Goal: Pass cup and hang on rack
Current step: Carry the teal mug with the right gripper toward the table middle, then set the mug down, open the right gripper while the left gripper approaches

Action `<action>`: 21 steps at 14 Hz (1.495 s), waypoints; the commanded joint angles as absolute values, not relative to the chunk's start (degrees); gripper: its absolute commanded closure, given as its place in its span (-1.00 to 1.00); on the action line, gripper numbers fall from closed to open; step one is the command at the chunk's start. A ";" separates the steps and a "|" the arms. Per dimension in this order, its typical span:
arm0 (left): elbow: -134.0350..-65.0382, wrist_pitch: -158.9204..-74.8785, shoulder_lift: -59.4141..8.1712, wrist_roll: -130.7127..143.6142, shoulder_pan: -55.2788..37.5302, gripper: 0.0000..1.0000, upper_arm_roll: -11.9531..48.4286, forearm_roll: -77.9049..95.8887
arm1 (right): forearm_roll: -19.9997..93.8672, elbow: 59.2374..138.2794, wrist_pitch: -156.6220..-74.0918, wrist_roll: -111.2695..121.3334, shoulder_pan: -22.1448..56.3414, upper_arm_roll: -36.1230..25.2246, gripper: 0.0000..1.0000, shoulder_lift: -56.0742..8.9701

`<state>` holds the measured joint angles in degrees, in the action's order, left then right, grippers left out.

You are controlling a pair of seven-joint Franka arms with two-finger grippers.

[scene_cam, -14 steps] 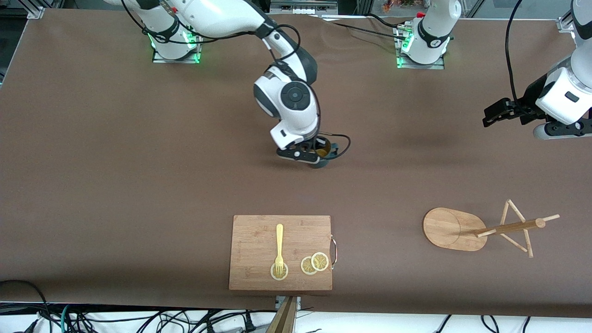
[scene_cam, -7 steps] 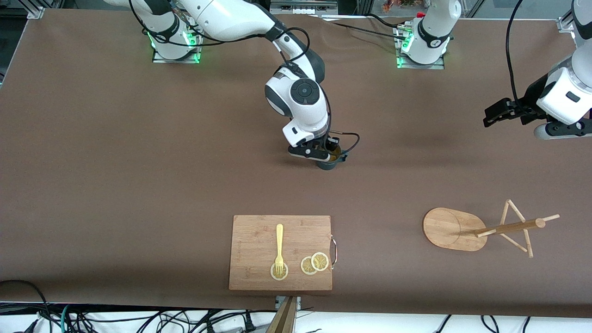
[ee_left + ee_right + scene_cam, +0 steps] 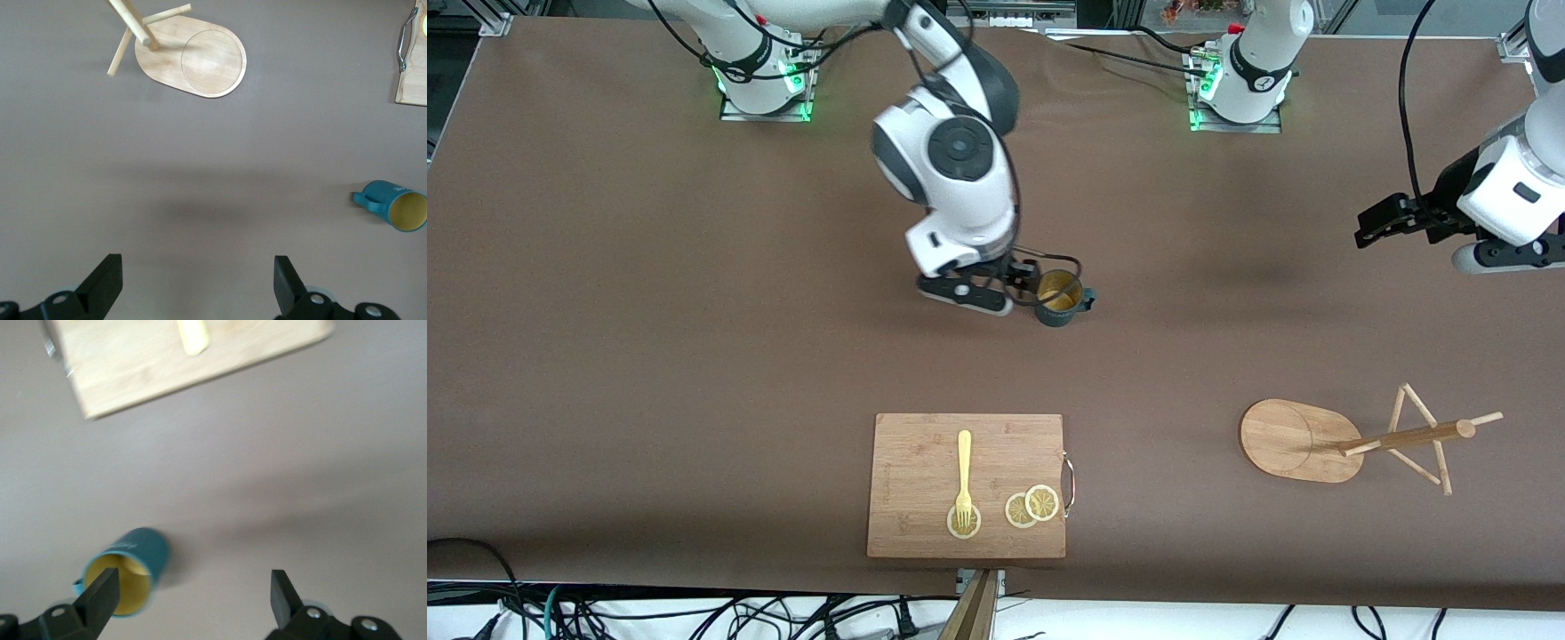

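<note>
- Nearest the front camera, the wooden cutting board is seen with a yellow fork and lemon slices on it; none of these has been disturbed
- Toward the left arm's end of the table, the rack is found standing on its oval base, its pole upright and its pegs bare, so the hanging step is not yet done
- Farther from the front camera than the board, near the middle of the table, the cup is seen standing upright on the table, its long axis vertical, its yellowish mouth facing up and its handle turned toward the left arm's end
- Half a second ago the cup was pinched by the right gripper; it has now been let go, and the gripper has been drawn aside toward the right arm's end with its fingers spread, just beside the cup and apart from it
- By this change the cup is judged to have been set down for the pass, with pickup by the other arm as the next step
- The left gripper is held waiting over bare table at the left arm's end, well apart from the cup, its fingers spread wide and nothing between them
</note>
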<state>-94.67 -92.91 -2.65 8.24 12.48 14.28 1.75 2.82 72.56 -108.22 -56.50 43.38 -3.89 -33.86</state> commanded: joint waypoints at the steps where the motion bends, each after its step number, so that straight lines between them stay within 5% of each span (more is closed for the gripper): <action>1: -90.17 -91.93 -5.62 6.95 12.83 -1.00 14.59 3.07 | 2.37 74.62 -97.17 -48.81 42.98 -9.46 -1.00 -28.14; 3: -90.27 -91.32 -10.78 6.94 11.87 -1.00 14.94 3.16 | 2.37 74.79 -91.78 -39.78 42.89 -15.88 -1.00 -25.42; 10: -90.26 -84.29 -8.53 6.59 10.98 -1.00 16.96 2.37 | 12.89 75.05 -77.52 -6.80 38.17 -37.43 -1.00 -19.35; 13: -91.14 -83.85 -8.53 6.68 11.51 -1.00 16.96 2.37 | 12.31 80.41 -79.10 1.47 26.76 -31.41 -1.00 -14.87; 16: -93.59 -85.77 -7.56 6.85 10.20 -1.00 16.26 2.29 | 4.68 84.79 -80.50 2.46 13.40 -15.26 -1.00 -9.86; 19: -103.07 -97.78 -6.59 5.98 10.98 -1.00 16.17 3.24 | 0.54 101.62 -92.93 2.55 -0.05 -1.71 -1.00 1.10; 21: -108.52 -106.56 -6.68 2.04 12.13 -1.00 16.08 8.31 | 0.26 106.78 -97.64 2.55 -4.03 1.57 -1.00 4.83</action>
